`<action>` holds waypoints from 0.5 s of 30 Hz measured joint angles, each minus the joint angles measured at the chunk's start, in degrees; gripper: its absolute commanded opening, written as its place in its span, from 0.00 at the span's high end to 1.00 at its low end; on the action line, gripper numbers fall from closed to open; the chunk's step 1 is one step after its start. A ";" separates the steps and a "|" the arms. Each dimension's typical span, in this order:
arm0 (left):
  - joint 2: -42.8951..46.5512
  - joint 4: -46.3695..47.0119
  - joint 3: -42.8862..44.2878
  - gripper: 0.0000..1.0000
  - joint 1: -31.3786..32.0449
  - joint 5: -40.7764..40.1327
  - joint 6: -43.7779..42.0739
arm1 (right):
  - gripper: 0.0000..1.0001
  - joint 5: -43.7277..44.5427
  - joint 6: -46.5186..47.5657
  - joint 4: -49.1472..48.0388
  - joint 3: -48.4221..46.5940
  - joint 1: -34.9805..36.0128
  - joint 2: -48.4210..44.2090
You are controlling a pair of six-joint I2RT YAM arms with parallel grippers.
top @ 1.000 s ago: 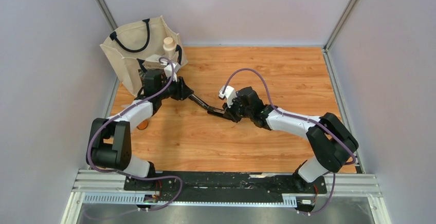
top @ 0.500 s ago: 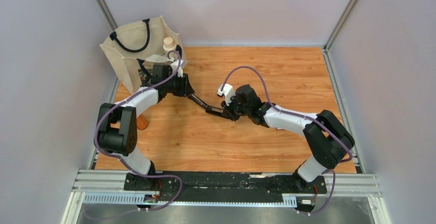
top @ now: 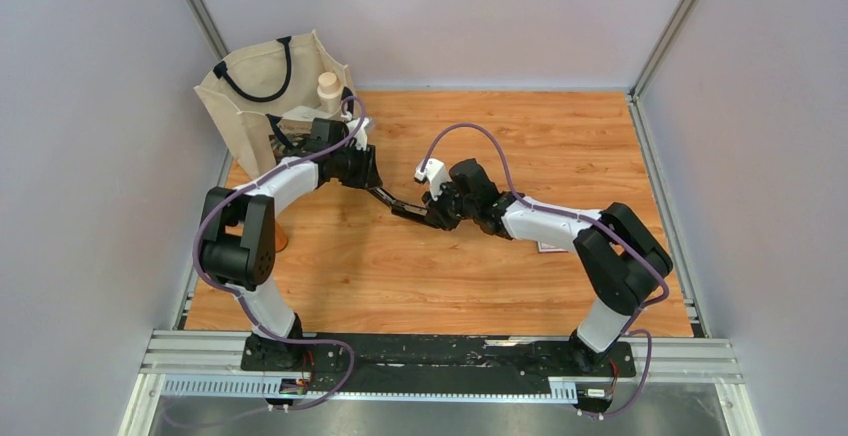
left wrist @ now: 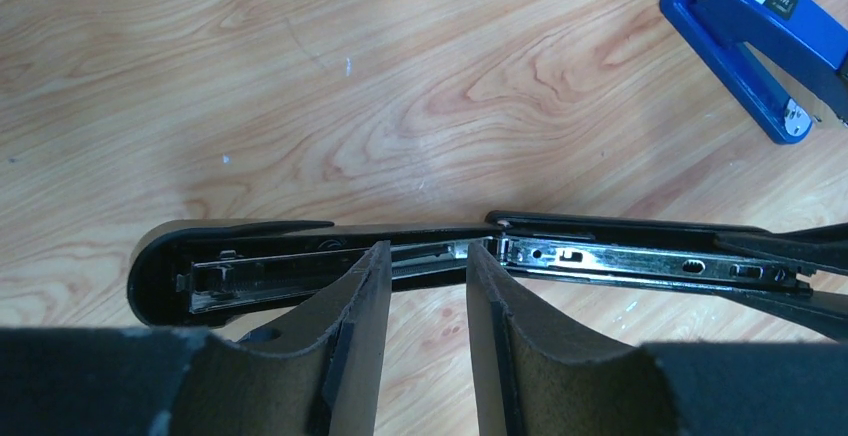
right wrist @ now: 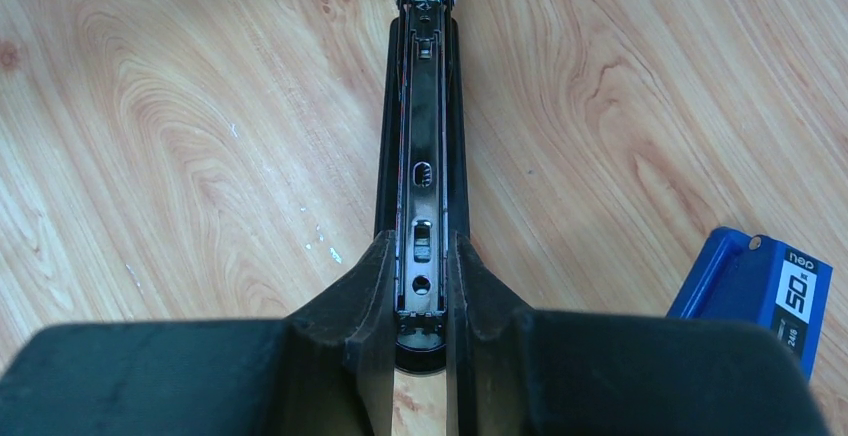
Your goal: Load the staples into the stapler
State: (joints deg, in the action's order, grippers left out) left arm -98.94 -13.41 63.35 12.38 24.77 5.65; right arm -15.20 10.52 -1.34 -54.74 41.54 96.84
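A cream cloth bag (top: 245, 106) with black handles stands at the upper left of the desk (top: 570, 146). A pale bottle top (top: 328, 88) sticks out of it. The rest of what is inside is hidden.

The black stapler (top: 400, 205) lies in the middle of the desk. It is folded open flat with its shiny metal track facing up. I cannot tell if any staples sit in the track. The right claw (right wrist: 420, 261) is closed tight on one end of it, one finger on each side. The left claw (left wrist: 427, 256) is partly open, and bare wood shows between its fingers. Its tips reach the track near the hinge, but it grips nothing that I can see.

Grey walls stand close at the left, back and right edges. Wide wood shows at the upper right of the top view and in front of the arms.

A blue stapler (left wrist: 760, 31) lies near the black one, cut off by the frame edge. The staples box (top: 550, 247), small and white, peeks out beside the right arm, right of the middle. It is mostly hidden and its print is too small to read. A small orange thing (top: 279, 241) peeks out behind the left arm; I cannot tell what it is.
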 measured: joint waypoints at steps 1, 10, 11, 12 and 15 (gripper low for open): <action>-0.07 -0.42 0.15 0.58 0.00 -0.09 -0.04 | 1.00 -0.02 0.02 0.24 -0.28 0.00 0.31; -1.53 -3.69 2.93 0.58 0.24 -0.72 -0.61 | 1.00 0.00 0.17 1.33 -3.17 0.13 4.00; -1.75 -4.15 3.26 0.59 0.31 -0.83 -0.68 | 1.00 0.11 0.28 1.70 -3.32 0.33 4.31; -2.12 -4.96 3.82 0.59 0.39 -1.01 -0.83 | 1.00 0.20 0.33 2.10 -3.41 0.42 4.57; -3.37 -6.84 5.31 0.59 0.63 -1.49 -1.22 | 1.00 1.33 0.72 3.74 -3.45 0.92 5.86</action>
State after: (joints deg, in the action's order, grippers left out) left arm -102.30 -20.25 68.66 13.02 23.29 4.43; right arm -13.87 11.25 2.39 -58.19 42.46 102.69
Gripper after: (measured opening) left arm 0.417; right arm 0.191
